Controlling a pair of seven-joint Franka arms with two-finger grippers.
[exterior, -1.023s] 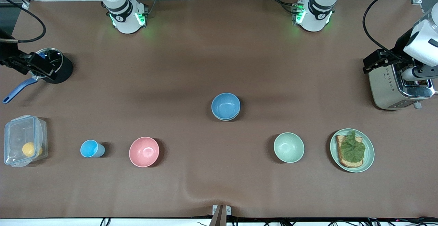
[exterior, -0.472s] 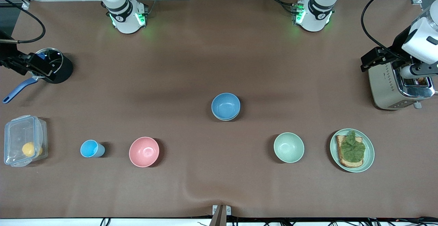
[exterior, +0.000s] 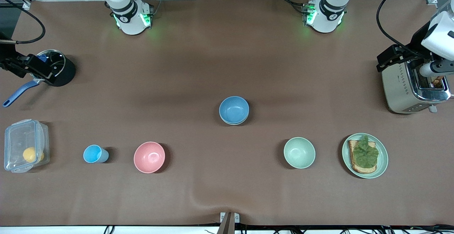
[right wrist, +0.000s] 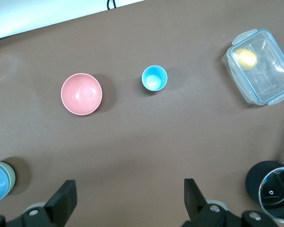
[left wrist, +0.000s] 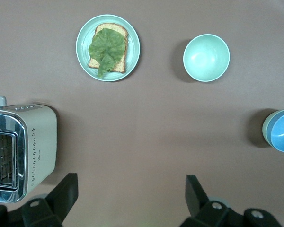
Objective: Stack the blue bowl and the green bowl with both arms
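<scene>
both grippers (left wrist: 128, 198) (right wrist: 128, 201) agape; four bowls (blue bowl (exterior: 233, 109) nested in green bowl (left wrist: 265, 126))

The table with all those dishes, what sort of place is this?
Probably a robot lab set up like a kitchen: a toaster, a plate of toast and bowls on the table, with cables along its edges.
</scene>
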